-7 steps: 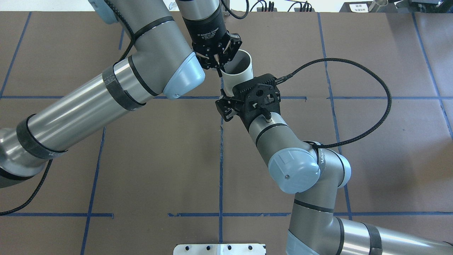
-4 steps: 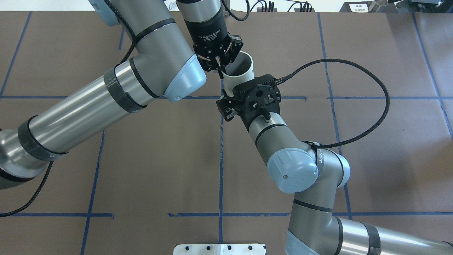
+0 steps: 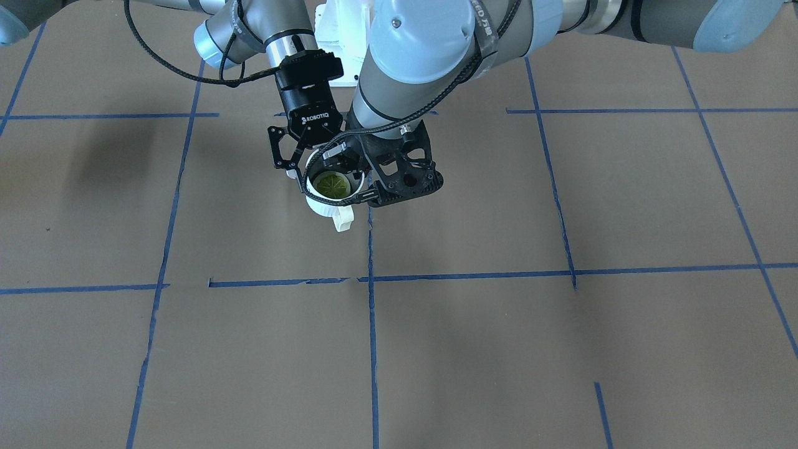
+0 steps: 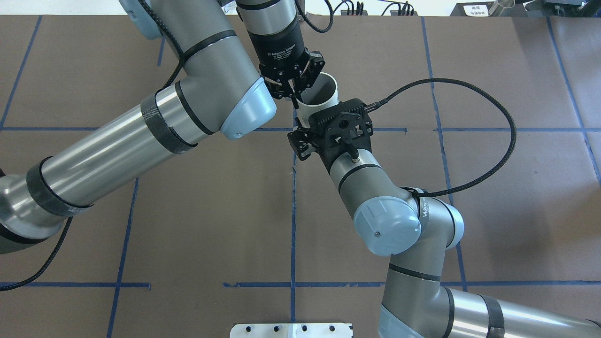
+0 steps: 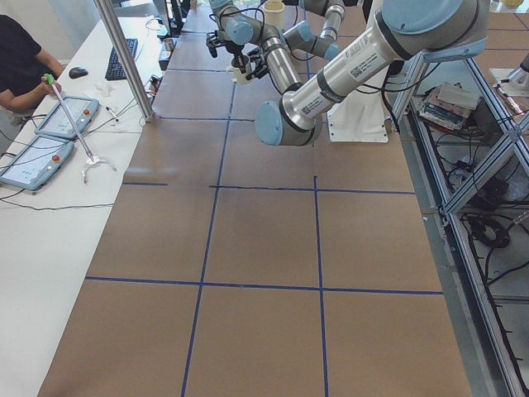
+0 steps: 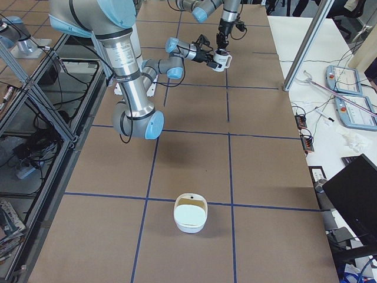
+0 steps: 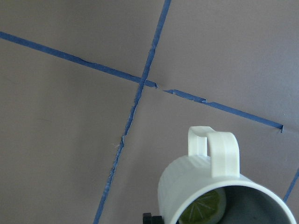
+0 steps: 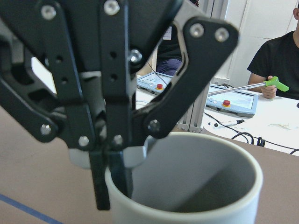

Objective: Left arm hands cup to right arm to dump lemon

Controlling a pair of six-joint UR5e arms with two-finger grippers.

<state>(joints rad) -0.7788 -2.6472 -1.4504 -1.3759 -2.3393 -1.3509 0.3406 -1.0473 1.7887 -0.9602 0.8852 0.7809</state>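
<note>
Pinching the cup (image 4: 319, 96) rim, left end effector (image 4: 295, 97) grips

Bright, even light; soft shadows.

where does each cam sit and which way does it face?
Front-facing: across table, facing robot; both arms, cup, lemon.
Overhead: behind robot, looking down; both arms.
Left exterior: left table end; left arm near.
Right exterior: right end; right arm near.
Left wrist: downward over cup, tabletop.
Right wrist: level, toward operators; left tool pinching rim.
Shared: all six show the cup.
</note>
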